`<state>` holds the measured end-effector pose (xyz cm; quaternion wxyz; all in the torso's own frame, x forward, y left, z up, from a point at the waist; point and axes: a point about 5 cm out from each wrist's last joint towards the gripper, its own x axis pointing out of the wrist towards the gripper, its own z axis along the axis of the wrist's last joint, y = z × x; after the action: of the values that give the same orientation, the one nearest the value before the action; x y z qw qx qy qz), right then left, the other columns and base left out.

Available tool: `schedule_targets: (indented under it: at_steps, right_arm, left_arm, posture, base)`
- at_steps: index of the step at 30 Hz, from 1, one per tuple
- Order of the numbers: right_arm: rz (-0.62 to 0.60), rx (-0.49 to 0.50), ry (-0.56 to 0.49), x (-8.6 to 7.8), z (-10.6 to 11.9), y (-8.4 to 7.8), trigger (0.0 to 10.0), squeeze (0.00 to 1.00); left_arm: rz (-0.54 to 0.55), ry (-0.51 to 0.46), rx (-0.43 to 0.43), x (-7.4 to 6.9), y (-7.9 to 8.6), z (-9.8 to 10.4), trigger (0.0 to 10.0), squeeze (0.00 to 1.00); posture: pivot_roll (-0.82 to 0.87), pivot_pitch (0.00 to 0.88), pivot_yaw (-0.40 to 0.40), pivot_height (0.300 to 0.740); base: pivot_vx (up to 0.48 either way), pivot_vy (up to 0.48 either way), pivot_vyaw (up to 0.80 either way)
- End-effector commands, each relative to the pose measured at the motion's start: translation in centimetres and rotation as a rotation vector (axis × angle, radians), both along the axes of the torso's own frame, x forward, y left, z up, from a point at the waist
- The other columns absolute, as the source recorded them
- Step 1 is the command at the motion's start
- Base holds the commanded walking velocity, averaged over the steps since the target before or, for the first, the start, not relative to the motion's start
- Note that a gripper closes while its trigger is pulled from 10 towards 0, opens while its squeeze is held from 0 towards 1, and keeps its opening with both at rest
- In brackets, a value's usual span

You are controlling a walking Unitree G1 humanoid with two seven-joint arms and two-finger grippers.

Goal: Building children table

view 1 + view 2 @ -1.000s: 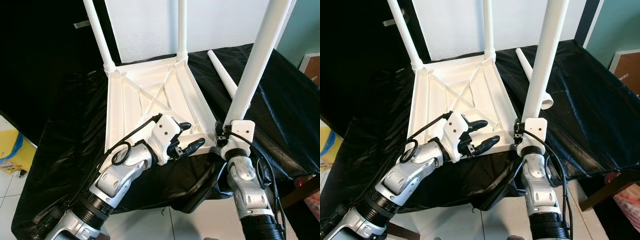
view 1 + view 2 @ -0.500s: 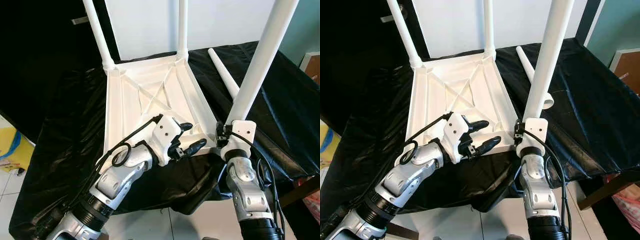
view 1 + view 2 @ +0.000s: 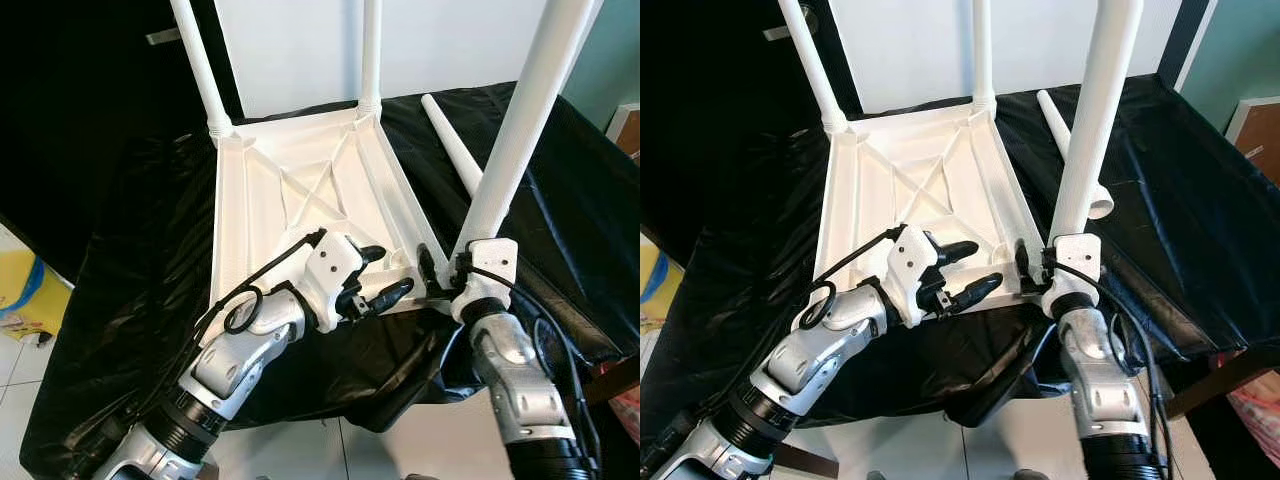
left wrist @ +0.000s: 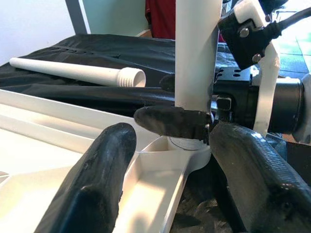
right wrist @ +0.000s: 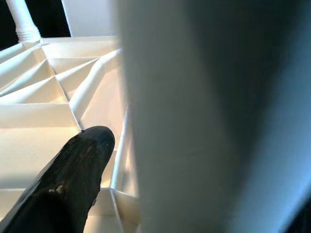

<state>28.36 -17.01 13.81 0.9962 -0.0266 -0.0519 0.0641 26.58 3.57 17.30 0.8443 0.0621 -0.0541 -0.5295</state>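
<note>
Left eye view: the right gripper [image 3: 432, 272] is open around a white table leg [image 3: 515, 130] upright at the near corner socket of the upturned tabletop [image 3: 300, 200], probably to screw it in. The left gripper [image 3: 382, 275], fingers spread apart, hovers above the tabletop.

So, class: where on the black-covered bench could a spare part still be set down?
Free: the black cover left of the upturned tabletop, and right of the loose leg. Crowded: the near right corner, where the right gripper is open around a leg beside the open left gripper.
</note>
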Motion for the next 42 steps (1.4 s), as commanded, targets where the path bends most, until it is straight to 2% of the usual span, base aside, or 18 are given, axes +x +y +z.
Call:
schedule_targets:
  at_steps: [1,3,4,7,10,15,26,27,28,30,31,42]
  right_arm:
    - [0.08,-0.001,-0.002,-0.1,0.2,0.0,10.0,0.17]
    - [0.106,-0.007,-0.001,-0.1,0.2,-0.1,10.0,0.17]
    - [0.14,-0.019,0.001,0.0,0.3,-0.4,10.0,0.0]
    - [0.188,-0.037,0.003,0.2,0.4,-0.9,10.0,0.0]
    - [0.289,-0.094,0.009,0.9,0.6,-1.6,10.0,0.0]
    - [0.405,-0.139,0.04,1.7,0.8,-1.7,10.0,0.0]
    - [0.495,-0.195,0.07,2.4,0.8,-1.9,10.0,0.0]
    - [0.502,-0.202,0.077,2.4,0.7,-2.0,5.2,0.0]
    - [0.507,-0.209,0.084,2.5,0.5,-2.2,4.0,0.0]
    - [0.507,-0.209,0.084,2.5,0.5,-2.2,4.0,0.0]
    - [0.506,-0.225,0.1,2.5,0.1,-2.5,0.0,0.0]
    - [0.485,-0.206,0.12,2.4,-0.5,-2.7,0.0,0.0]
  left_arm:
    - [-0.135,0.006,0.03,-0.8,-0.1,-0.1,10.0,0.0]
    - [-0.136,0.006,0.031,-0.8,-0.1,-0.1,10.0,0.0]
    - [-0.138,0.007,0.031,-0.9,-0.1,-0.1,10.0,0.0]
    - [-0.141,0.008,0.032,-0.9,-0.2,-0.1,10.0,0.0]
    - [-0.144,0.009,0.033,-0.9,-0.2,-0.1,10.0,0.0]
    - [-0.145,0.007,0.033,-0.8,-0.2,0.0,10.0,0.0]
    - [-0.141,0.006,0.034,-0.9,-0.1,0.1,10.0,0.0]
    - [-0.138,0.006,0.034,-0.9,-0.1,0.1,10.0,0.0]
    - [-0.135,0.006,0.034,-0.9,0.0,0.1,10.0,0.0]
    - [-0.135,0.006,0.034,-0.9,0.0,0.1,10.0,0.0]
    - [-0.132,0.007,0.035,-0.9,0.0,0.1,10.0,0.0]
    - [-0.133,0.005,0.035,-0.8,0.0,0.1,10.0,0.0]
  posture:
    - [-0.12,0.06,0.055,0.74]
    - [-0.12,0.06,0.055,0.74]
    - [-0.12,0.061,0.057,0.74]
    - [-0.12,0.063,0.057,0.74]
    - [-0.12,0.063,0.062,0.74]
    - [-0.11,0.062,0.062,0.74]
    - [-0.1,0.065,0.058,0.74]
    - [-0.1,0.066,0.057,0.74]
    - [-0.09,0.066,0.056,0.74]
    - [-0.09,0.066,0.056,0.74]
    - [-0.09,0.067,0.056,0.74]
    - [-0.1,0.066,0.058,0.74]
  base:
    - [0.0,0.0,0.0]
    - [0.0,0.0,0.0]
    - [0.0,0.0,0.0]
    - [0.0,0.0,0.0]
    - [0.0,0.0,0.0]
    - [0.0,0.0,0.0]
    - [0.0,0.0,0.0]
    - [0.0,0.0,0.0]
    - [0.0,0.0,0.0]
    - [0.0,0.0,0.0]
    - [0.0,0.0,0.0]
    - [0.0,0.0,0.0]
